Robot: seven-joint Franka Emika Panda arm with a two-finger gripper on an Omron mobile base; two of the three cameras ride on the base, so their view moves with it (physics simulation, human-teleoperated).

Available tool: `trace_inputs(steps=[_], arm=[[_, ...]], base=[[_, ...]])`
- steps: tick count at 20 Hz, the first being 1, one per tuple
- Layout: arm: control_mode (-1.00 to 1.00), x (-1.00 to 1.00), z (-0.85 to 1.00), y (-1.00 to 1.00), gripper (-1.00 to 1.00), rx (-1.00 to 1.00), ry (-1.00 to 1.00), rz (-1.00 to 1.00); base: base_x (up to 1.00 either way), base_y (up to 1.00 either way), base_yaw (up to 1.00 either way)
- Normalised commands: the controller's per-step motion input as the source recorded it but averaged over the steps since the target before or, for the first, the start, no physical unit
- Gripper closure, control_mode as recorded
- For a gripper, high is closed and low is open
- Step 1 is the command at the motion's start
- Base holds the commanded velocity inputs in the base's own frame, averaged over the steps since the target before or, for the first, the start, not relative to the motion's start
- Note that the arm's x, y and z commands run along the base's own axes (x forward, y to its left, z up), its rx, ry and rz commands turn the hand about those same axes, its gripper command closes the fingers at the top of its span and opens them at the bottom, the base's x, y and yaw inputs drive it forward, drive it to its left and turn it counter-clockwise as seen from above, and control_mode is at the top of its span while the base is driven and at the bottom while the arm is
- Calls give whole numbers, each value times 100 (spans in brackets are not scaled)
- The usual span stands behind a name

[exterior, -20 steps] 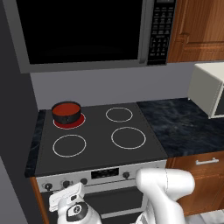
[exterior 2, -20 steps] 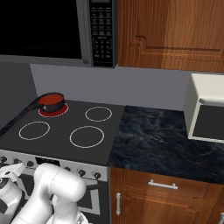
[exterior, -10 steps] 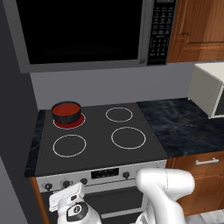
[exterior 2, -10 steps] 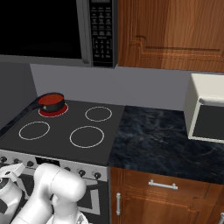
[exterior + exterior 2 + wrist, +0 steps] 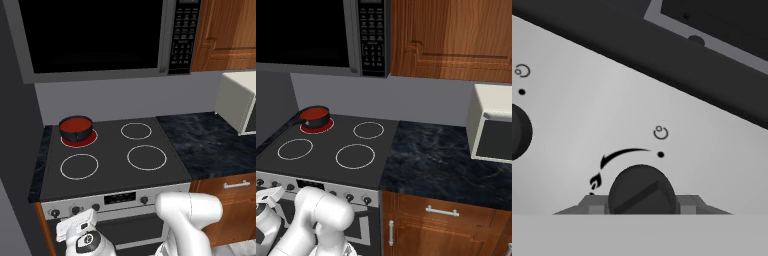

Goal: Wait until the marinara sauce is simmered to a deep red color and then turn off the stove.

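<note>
At the back-left burner of the stove [image 5: 117,165], at about ten o'clock on the black cooktop, we see the small black pot [image 5: 76,129] with the marinara sauce [image 5: 76,123] showing as a flat red disc inside it; the ring under the pot glows red. Against the pictures from a second ago we find no change: pot, sauce colour and arm all sit as they did.

The gripper [image 5: 641,207] is low in front of the silver panel, at six o'clock of the cooktop. In the hand view its fingertips [image 5: 592,204] flank a round dark knob [image 5: 641,192] on either side, set narrow and close to it; we cannot tell whether they actually press on it. The knob has a slot across its face.

On the panel above that knob we read no words, just marks: a curved arrow, a small flame sign, a dot and a little ring. A second knob [image 5: 519,131] sits at nine o'clock. The microwave [image 5: 100,37] keypad is too small to read.
</note>
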Motion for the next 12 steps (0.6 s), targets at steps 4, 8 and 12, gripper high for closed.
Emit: trace_inputs(steps=[4,8,12], arm=[[-100,0,0,0,100,0,0,0],[-100,0,0,0,100,0,0,0],[-100,0,0,0,100,0,0,0]], base=[[0,0,0],[0,0,0],[0,0,0]])
